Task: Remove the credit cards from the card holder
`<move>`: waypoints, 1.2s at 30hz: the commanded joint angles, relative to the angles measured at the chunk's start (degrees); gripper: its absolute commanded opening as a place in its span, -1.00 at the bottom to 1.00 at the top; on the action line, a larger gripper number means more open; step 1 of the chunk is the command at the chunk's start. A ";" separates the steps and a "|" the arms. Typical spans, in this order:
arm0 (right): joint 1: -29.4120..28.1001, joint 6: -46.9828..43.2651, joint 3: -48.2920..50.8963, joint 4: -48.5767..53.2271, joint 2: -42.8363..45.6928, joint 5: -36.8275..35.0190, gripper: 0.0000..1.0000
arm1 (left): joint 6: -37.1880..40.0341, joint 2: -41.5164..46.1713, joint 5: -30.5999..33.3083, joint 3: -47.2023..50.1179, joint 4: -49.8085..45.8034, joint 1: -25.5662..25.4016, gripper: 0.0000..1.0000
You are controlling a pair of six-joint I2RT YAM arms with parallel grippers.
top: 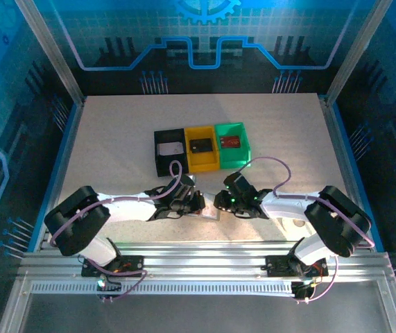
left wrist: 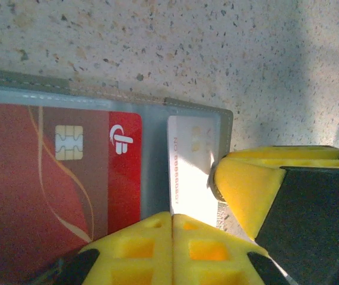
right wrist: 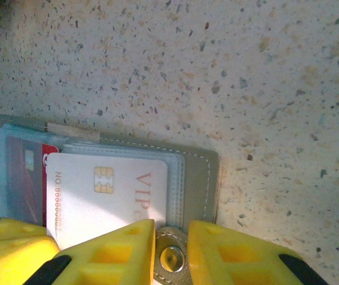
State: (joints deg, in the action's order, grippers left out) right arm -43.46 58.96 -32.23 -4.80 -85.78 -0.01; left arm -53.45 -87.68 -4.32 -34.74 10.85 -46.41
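A pale speckled table top (top: 114, 139) lies inside an aluminium frame (top: 50, 48), behind it stand dark blue wall panels (top: 267, 35) with bright circuit lines, and warm light falls on the surface.

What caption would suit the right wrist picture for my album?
Yellow fingers pinch the snap tab of a grey card holder holding a white card.

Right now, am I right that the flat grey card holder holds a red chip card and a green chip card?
Not quite: the flat grey card holder holds a red chip card and a white chip card, not a green one; the right wrist view shows it.
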 commanded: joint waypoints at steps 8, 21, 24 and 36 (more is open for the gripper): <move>-1.89 0.81 2.52 4.45 -4.30 0.62 -0.55 | 0.52 3.35 0.69 1.12 0.08 -0.51 -1.00; -1.91 0.81 2.48 4.92 -4.04 0.33 -0.55 | 2.36 8.73 2.73 2.44 -4.91 -0.44 -1.00; -1.91 0.47 1.99 5.66 -3.98 0.03 -0.55 | 2.45 9.79 3.20 3.08 -5.43 -0.39 -1.00; -2.56 0.48 3.07 4.09 -5.05 0.29 -0.57 | 3.17 13.87 4.17 3.67 -8.79 0.35 -1.00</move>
State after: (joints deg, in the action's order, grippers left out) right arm -44.64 59.11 -32.16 -7.75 -87.15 -0.01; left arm -51.90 -76.01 -1.17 -32.10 3.60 -46.28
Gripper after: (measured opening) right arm 0.216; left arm 0.044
